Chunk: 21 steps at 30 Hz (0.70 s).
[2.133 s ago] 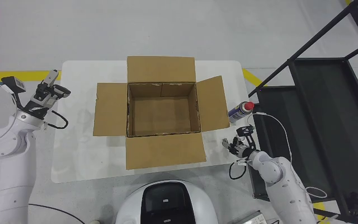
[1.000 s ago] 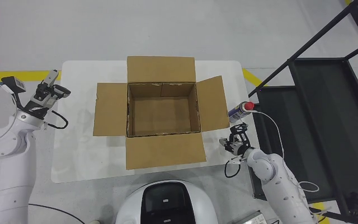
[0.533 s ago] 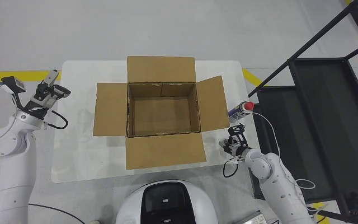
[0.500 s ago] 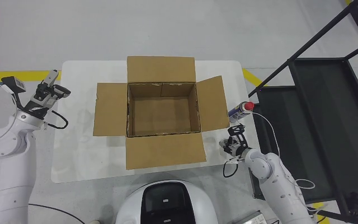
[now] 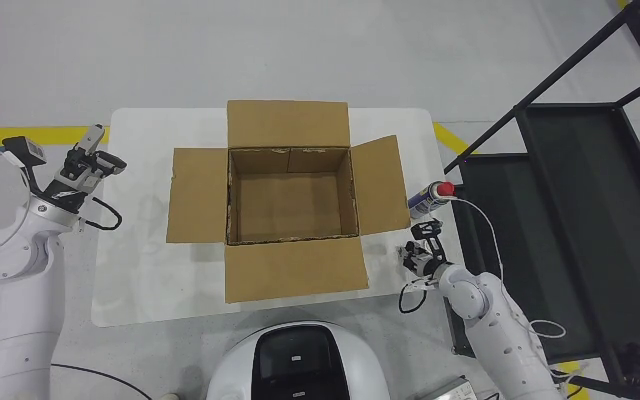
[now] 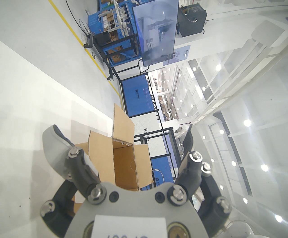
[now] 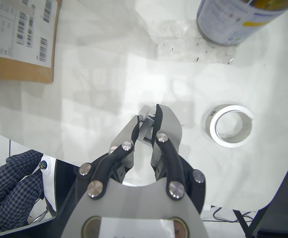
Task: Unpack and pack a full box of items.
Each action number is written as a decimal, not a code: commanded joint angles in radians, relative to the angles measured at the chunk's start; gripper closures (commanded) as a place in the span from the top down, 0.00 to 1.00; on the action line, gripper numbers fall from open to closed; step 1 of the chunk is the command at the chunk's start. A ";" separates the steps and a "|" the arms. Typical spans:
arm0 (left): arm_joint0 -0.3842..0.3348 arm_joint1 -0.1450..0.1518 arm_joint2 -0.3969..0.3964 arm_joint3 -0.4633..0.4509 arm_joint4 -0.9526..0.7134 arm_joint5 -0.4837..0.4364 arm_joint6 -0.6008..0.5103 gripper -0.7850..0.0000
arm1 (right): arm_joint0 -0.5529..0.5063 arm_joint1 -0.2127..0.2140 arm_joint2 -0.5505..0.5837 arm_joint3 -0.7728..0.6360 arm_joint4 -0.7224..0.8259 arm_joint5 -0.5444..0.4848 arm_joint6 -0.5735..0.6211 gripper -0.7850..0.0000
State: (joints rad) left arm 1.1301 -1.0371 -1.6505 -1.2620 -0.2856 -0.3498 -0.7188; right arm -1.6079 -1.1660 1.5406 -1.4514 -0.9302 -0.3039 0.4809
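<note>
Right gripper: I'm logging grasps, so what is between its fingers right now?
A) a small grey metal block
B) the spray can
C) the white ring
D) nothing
A: in the right wrist view the right gripper is shut on a small grey metal block. The white ring lies apart from it on the table, and the spray can stands farther off.

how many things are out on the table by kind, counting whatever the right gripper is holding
cardboard box: 1
spray can: 1
metal ring: 1
small metal piece, held in the right gripper: 1
total: 4
</note>
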 commanded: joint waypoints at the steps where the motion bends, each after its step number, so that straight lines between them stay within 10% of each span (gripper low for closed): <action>1: 0.000 0.000 0.000 0.000 0.000 0.000 0.000 1.00 | -0.021 0.003 0.023 -0.032 0.019 -0.009 -0.009 0.00; 12: 0.000 0.000 0.000 0.000 0.000 0.000 0.000 1.00 | -0.094 0.016 0.085 -0.129 0.079 -0.039 0.014 0.02; 14: 0.000 0.000 0.000 0.000 0.000 0.000 0.000 1.00 | -0.085 0.016 0.072 -0.126 0.045 -0.036 0.011 0.82; 15: 0.000 0.000 0.000 0.000 0.000 0.000 0.000 1.00 | -0.081 0.016 0.064 -0.125 0.032 -0.030 0.007 0.97; 21: 0.000 0.000 0.000 0.000 0.000 0.000 0.000 1.00 | -0.042 0.014 0.000 -0.098 -0.118 0.036 -0.020 0.96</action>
State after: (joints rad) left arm 1.1301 -1.0371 -1.6505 -1.2620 -0.2856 -0.3498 -0.7188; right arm -1.6560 -1.1515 1.5500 -1.5557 -1.0205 -0.2809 0.4649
